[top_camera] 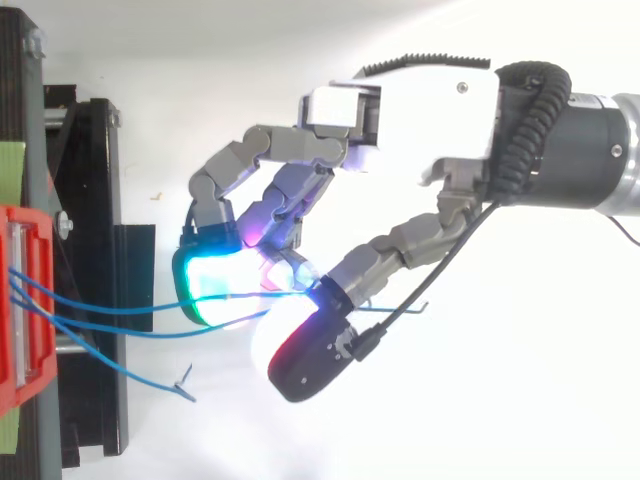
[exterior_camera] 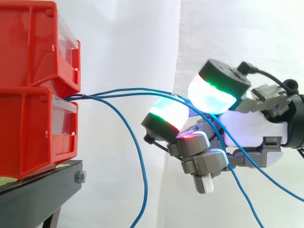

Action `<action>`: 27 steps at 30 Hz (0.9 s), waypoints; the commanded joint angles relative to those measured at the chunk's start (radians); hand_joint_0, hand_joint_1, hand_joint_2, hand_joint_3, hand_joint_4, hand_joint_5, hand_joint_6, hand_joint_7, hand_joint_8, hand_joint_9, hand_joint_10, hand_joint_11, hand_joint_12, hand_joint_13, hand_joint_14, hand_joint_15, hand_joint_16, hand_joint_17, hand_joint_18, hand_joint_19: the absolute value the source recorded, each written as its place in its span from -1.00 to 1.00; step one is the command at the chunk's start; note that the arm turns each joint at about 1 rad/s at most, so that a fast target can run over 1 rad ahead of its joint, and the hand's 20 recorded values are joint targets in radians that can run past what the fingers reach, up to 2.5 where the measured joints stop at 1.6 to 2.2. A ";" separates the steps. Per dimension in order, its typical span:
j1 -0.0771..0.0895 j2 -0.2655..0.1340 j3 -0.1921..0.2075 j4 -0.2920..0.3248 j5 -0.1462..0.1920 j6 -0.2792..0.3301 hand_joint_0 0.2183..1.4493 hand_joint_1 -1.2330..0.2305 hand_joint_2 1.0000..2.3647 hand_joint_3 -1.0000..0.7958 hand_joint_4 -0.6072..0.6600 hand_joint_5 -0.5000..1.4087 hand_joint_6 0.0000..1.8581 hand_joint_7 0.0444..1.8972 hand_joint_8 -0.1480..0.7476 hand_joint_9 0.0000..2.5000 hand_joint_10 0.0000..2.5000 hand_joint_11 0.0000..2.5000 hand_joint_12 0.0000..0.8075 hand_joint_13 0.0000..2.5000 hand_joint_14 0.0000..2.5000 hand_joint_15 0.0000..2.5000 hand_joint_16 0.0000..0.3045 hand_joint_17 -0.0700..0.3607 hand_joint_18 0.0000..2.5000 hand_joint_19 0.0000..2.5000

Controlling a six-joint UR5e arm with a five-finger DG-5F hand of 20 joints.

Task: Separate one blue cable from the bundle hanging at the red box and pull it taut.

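Several blue cables (exterior_camera: 142, 89) run out from the red bins (exterior_camera: 28, 71) at the black stand's (exterior_camera: 42, 190) edge. I see the hand (top_camera: 420, 100) curled, glowing pads (exterior_camera: 168, 111) pinching cables near the bins.

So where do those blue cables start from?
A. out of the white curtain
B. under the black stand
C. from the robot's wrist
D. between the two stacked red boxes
D: in the side view the blue cables come out at the seam where the upper red box sits on the lower red box. Some of them run across to the hand, which pinches them between its fingertips.
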 commanded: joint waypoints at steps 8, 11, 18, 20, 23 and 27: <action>-0.001 0.000 0.000 0.001 0.004 0.000 -0.29 -0.32 -0.99 -0.37 0.13 -0.68 -0.09 0.19 0.02 -0.26 -0.99 0.31 -0.01 -0.18 -0.99 0.25 -0.67 -0.15 -0.29 -0.34; -0.001 0.000 0.000 0.002 0.004 -0.004 -0.25 -0.45 -0.98 -0.24 0.06 -0.69 -0.08 0.26 0.02 -0.27 -0.99 0.32 -0.02 -0.18 -0.99 0.25 -0.67 -0.15 -0.29 -0.35; -0.001 0.000 0.000 0.019 0.003 0.001 -0.07 -0.59 -0.99 -0.37 0.09 -0.69 -0.07 0.21 0.01 -0.31 -0.99 0.27 0.00 -0.21 -0.99 0.24 -0.67 -0.14 -0.30 -0.36; 0.001 0.000 0.000 0.022 0.003 -0.002 -0.08 -0.59 -1.00 -0.44 0.08 -0.69 -0.08 0.22 0.01 -0.31 -0.99 0.28 0.00 -0.21 -0.99 0.23 -0.67 -0.14 -0.29 -0.38; -0.001 0.000 0.000 0.028 0.003 0.003 -0.27 -0.59 -1.00 -0.44 0.09 -0.69 -0.08 0.22 0.02 -0.33 -0.99 0.26 0.00 -0.22 -0.99 0.23 -0.67 -0.15 -0.30 -0.37; 0.002 0.000 0.002 0.039 0.003 0.003 -0.51 -0.45 -1.00 -0.44 0.15 -0.69 -0.09 0.17 0.07 -0.33 -0.99 0.24 0.06 -0.21 -0.99 0.21 -0.65 -0.12 -0.29 -0.35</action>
